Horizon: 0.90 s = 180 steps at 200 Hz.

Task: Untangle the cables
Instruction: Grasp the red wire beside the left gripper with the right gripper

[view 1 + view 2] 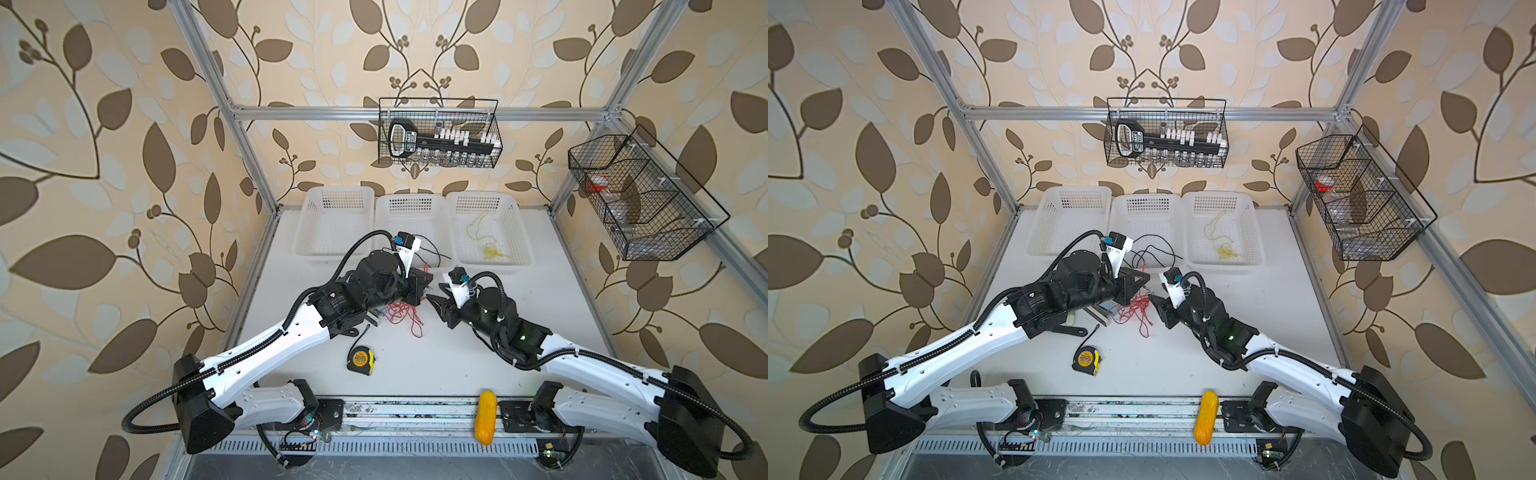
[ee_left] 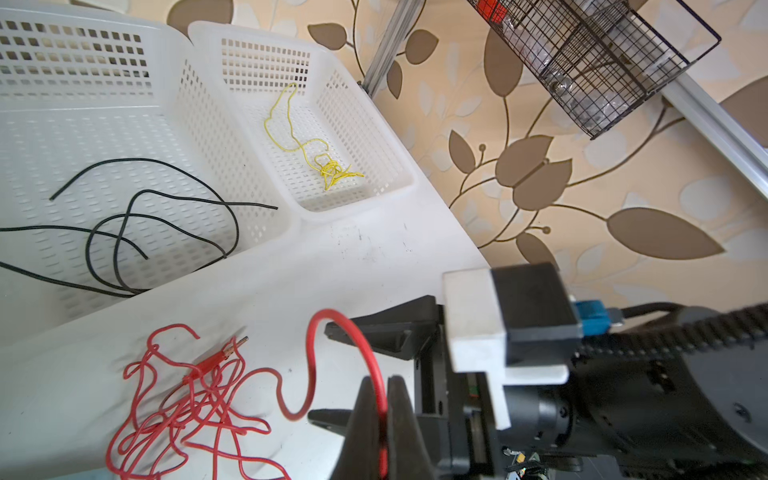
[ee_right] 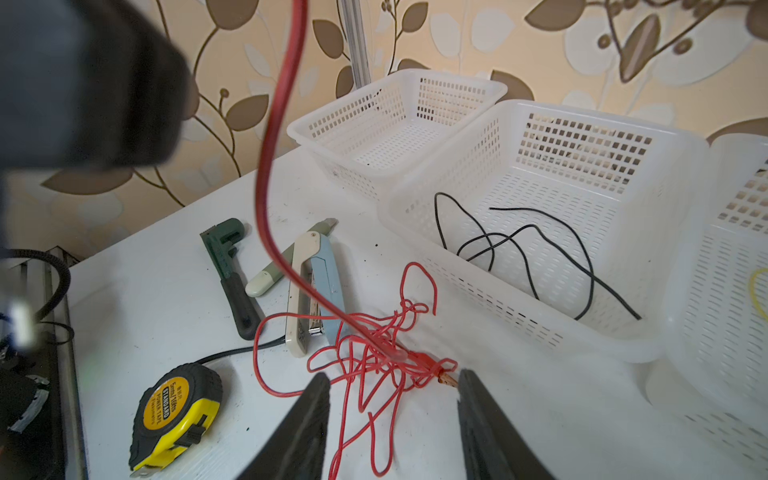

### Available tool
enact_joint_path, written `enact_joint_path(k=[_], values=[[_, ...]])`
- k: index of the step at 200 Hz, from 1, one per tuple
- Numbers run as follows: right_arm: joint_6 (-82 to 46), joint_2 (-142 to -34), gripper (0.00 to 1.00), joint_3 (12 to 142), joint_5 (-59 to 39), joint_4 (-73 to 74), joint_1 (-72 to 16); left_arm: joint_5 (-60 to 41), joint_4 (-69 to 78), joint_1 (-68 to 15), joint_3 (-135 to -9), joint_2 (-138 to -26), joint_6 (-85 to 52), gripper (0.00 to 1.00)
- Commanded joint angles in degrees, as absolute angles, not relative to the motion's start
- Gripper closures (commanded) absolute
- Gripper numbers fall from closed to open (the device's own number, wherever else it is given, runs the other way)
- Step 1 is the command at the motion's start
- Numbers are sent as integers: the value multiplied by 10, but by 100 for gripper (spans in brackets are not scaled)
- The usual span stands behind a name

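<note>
A strand of the red cable (image 2: 195, 395) is pinched by the left gripper (image 2: 380, 384), and its tangle lies mid-frame in both top views. The right gripper (image 3: 390, 376) is spread at the tangle's edge. The black cable (image 3: 492, 237) is seen in the middle basket (image 1: 411, 198), the yellow cable (image 2: 332, 170) in the right basket (image 1: 482, 196).

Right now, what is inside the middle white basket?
Only loose black cables lie on the middle basket's floor, looping over each other. In a top view the left arm's wrist camera covers its near left corner.

Plastics on a matt table
Glossy red plastic-sheathed cable (image 2: 311, 365); smooth, scuffed white table (image 2: 374, 249); slightly translucent white perforated plastic baskets (image 2: 357, 124).
</note>
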State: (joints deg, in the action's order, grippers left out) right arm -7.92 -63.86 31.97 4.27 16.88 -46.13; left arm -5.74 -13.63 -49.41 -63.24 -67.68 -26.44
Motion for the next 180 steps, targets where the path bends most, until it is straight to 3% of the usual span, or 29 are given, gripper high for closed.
enact_joint_path(k=[1, 20, 31, 70, 106, 143, 180], values=[[-90, -668, 51, 342, 32, 214, -464, -87, -105, -490, -660, -672, -276, 100], [-95, -693, 54, 360, 36, 230, -464, -97, -97, -490, -654, -667, -278, 100], [-96, -703, 60, 370, 36, 238, -464, -101, -93, -490, -649, -664, -277, 100], [-81, -704, 100, 397, 80, 231, -460, -95, -91, -490, -628, -647, -274, 100], [-54, -659, 100, 426, 118, 174, -451, -32, -113, -490, -599, -623, -270, 100], [-19, -609, 100, 514, 163, 56, -448, 30, -126, -489, -569, -603, -264, 60], [-5, -605, 100, 641, 168, -59, -449, 55, -128, -489, -554, -606, -258, 45]])
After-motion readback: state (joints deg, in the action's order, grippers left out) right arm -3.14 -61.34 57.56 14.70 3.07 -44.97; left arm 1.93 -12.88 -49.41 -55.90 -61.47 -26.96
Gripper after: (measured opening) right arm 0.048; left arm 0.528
